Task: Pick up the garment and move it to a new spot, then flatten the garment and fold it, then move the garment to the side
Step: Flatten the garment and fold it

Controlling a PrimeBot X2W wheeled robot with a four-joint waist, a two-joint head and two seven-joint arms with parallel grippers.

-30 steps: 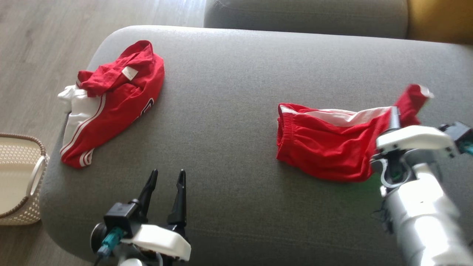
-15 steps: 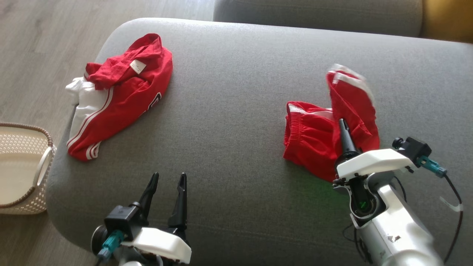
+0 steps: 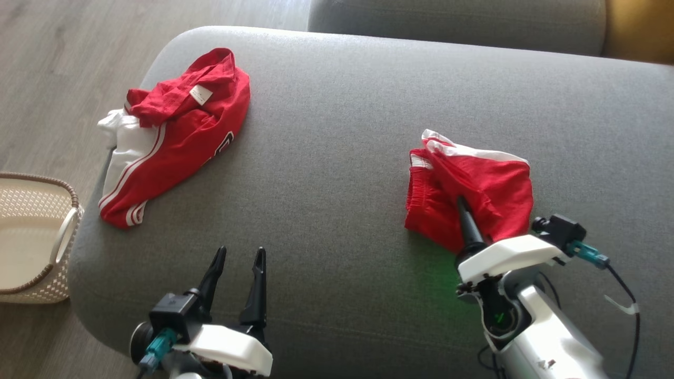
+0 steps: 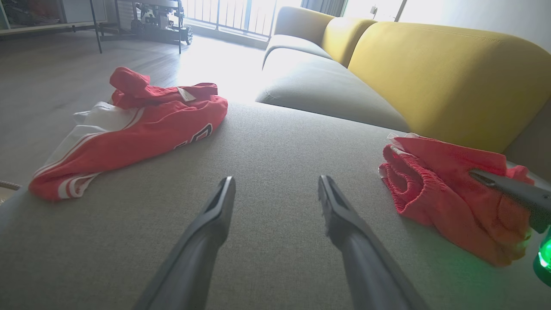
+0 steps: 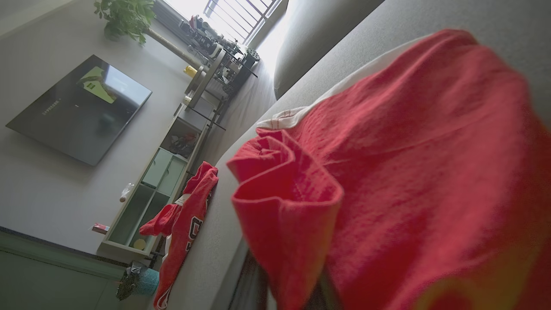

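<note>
Red shorts with white side panels (image 3: 492, 181) lie doubled over on the grey fabric sofa cushion (image 3: 337, 121), right of centre. Judged light and limp; grip at the folded-over leg. Right claw (image 3: 462, 206) clenches a fold; left claw (image 3: 239, 256) hangs released.

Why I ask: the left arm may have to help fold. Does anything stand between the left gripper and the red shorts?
Nothing visible does. Only bare grey cushion lies between the open left gripper and the red shorts, where the right gripper is shut on the fabric. The red jersey lies well off that line.
</note>
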